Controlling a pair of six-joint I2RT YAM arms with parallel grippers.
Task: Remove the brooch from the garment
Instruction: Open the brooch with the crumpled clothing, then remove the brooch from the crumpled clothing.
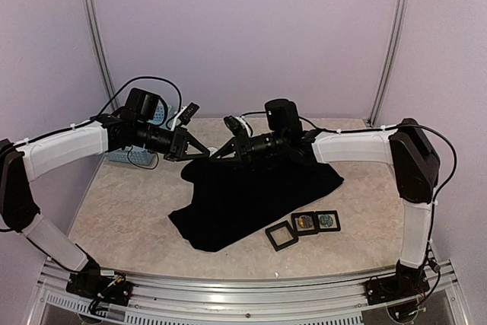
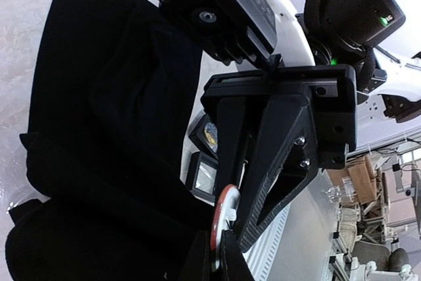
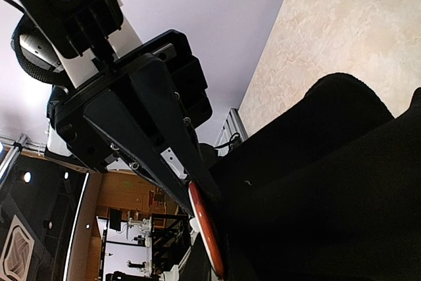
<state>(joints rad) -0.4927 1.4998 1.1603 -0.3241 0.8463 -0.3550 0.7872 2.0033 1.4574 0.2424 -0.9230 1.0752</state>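
Observation:
The black garment (image 1: 259, 195) lies crumpled mid-table, its far left corner drawn up toward both grippers. There the brooch (image 2: 223, 218), a red disc with a white back and clasp, stands edge-on. My left gripper (image 2: 220, 247) is shut on its rim, in the top view (image 1: 204, 153) just left of that corner. My right gripper (image 1: 218, 153) meets it from the right; its fingers (image 2: 283, 162) close against the clasp side. In the right wrist view the brooch (image 3: 205, 231) runs down into my right gripper (image 3: 214, 271), beside the garment (image 3: 329, 182). Whether fabric is pinched too is hidden.
Three small black square frames (image 1: 307, 224) lie in a row at the garment's near right edge; two show behind the brooch (image 2: 202, 174). A light-blue basket (image 1: 129, 156) stands at the far left behind the left arm. Purple walls enclose the table.

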